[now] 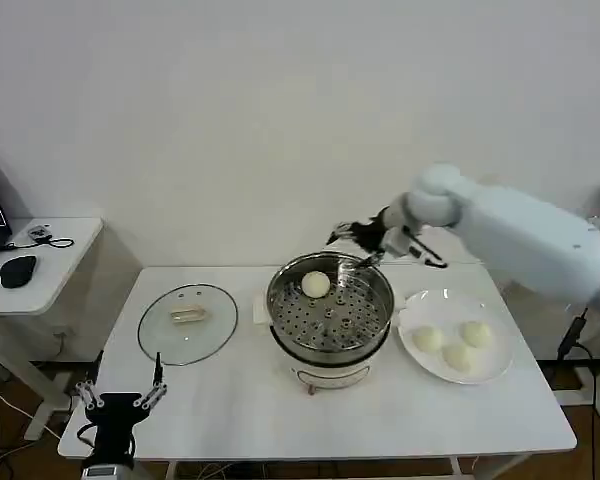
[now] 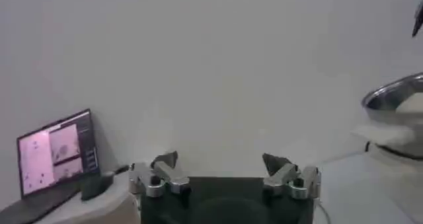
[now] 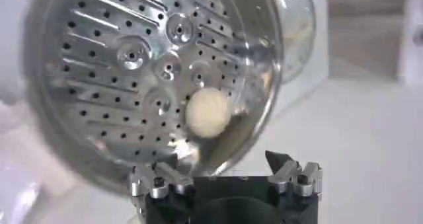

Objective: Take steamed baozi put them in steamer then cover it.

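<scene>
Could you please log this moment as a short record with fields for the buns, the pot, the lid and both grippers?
baozi in steamer: one, on the perforated tray
baozi on plate: three
plate: right of the steamer
steamer: uncovered, mid-table
cover: flat on the table, left of the steamer
right gripper: open, empty, above the steamer's far rim
left gripper: open, parked at the table's near left edge

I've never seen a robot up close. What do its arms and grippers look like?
The right arm is a thick, smooth white shell with a rounded joint. Both the left gripper and the right gripper have black bodies with silver metal brackets and dark pointed jaws.
</scene>
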`<action>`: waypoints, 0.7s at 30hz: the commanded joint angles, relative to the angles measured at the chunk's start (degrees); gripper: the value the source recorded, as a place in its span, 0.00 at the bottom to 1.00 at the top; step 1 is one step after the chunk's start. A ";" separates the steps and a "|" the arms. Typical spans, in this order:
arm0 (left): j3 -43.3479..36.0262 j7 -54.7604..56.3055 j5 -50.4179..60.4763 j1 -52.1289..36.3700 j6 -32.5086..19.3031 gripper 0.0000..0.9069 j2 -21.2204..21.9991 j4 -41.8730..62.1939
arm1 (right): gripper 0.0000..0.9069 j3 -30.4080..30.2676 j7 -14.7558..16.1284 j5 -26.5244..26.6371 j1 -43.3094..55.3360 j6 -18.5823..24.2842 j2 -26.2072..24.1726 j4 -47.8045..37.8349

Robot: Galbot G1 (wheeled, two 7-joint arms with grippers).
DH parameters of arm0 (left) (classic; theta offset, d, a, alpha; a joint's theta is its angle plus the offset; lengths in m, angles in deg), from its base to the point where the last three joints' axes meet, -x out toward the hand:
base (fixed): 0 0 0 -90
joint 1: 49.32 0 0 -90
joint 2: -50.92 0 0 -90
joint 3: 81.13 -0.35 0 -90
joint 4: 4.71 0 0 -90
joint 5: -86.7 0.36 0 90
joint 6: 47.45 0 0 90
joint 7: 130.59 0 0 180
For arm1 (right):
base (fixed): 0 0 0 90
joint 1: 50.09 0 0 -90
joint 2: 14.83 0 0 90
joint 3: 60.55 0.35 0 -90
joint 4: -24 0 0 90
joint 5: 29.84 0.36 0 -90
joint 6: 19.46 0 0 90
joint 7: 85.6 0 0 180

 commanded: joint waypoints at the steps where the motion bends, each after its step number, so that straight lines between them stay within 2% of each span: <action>1: -0.85 -0.24 -0.47 -0.71 0.17 1.00 -1.51 0.18 | 1.00 -0.84 2.68 5.78 -1.33 -12.94 -18.22 5.95; 5: -1.06 -0.38 -0.60 -1.00 -0.05 1.00 -1.99 0.78 | 1.00 -1.98 2.24 6.30 -6.73 -16.98 -23.11 7.58; 9: -0.78 -0.37 -0.93 -1.49 -0.04 1.00 -2.32 1.15 | 1.00 2.88 1.01 6.33 -16.82 -20.34 -23.49 7.88; 10: -0.72 -0.38 -0.96 -1.50 -0.03 1.00 -2.37 1.22 | 1.00 6.87 0.21 6.28 -21.24 -22.31 -22.38 7.74; 12: -0.72 -0.40 -0.90 -1.33 -0.02 1.00 -2.32 1.19 | 1.00 9.66 -0.83 6.13 -26.53 -24.95 -20.23 6.71; 17: -0.71 -0.44 -0.73 -1.45 0.05 1.00 -2.08 1.25 | 1.00 9.16 -1.35 6.98 -28.86 -28.30 -14.13 2.42; 21: -0.23 -0.41 -0.72 -1.59 0.08 1.00 -1.66 1.54 | 1.00 7.67 -0.35 8.17 -28.08 -28.97 -8.18 -1.75</action>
